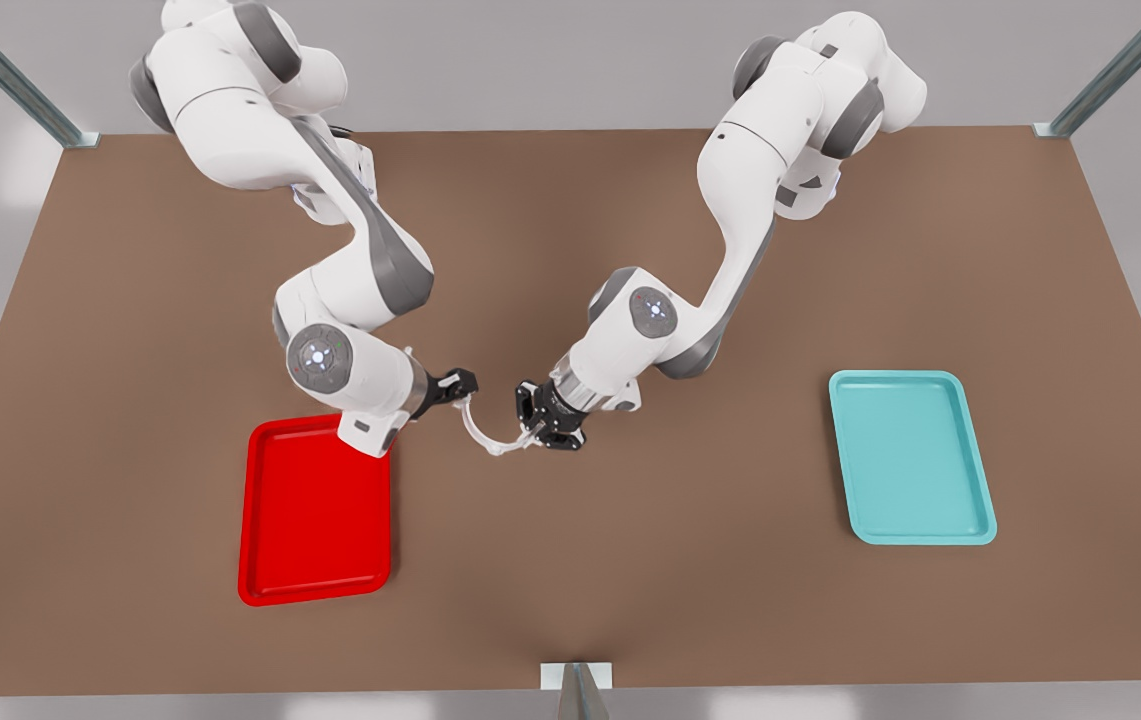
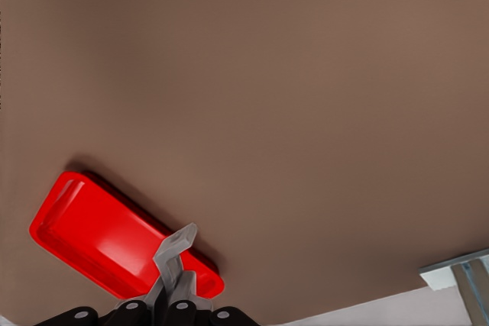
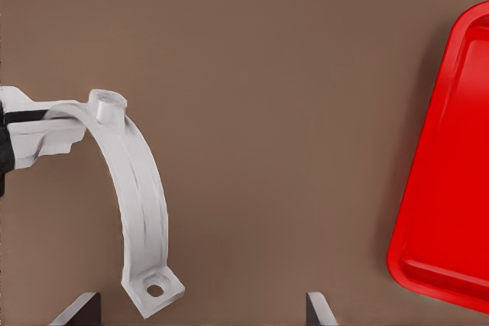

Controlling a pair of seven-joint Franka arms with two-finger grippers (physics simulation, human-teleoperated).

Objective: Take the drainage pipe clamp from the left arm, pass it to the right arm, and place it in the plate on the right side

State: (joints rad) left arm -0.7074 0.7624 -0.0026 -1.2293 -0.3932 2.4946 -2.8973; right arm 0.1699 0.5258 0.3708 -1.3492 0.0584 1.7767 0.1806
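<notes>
Above the table (image 1: 630, 580), the white pipe clamp (image 1: 482, 432) is held in the air between the two grippers, just beside the red tray (image 1: 315, 520). One end tab is clamped by the left gripper (image 1: 530, 430), seen on the front view's right. The right gripper (image 1: 460, 385), reaching from the front view's left, is spread open, and the clamp's other tab (image 3: 155, 289) is seen between its fingertips, not yet pinched.
</notes>
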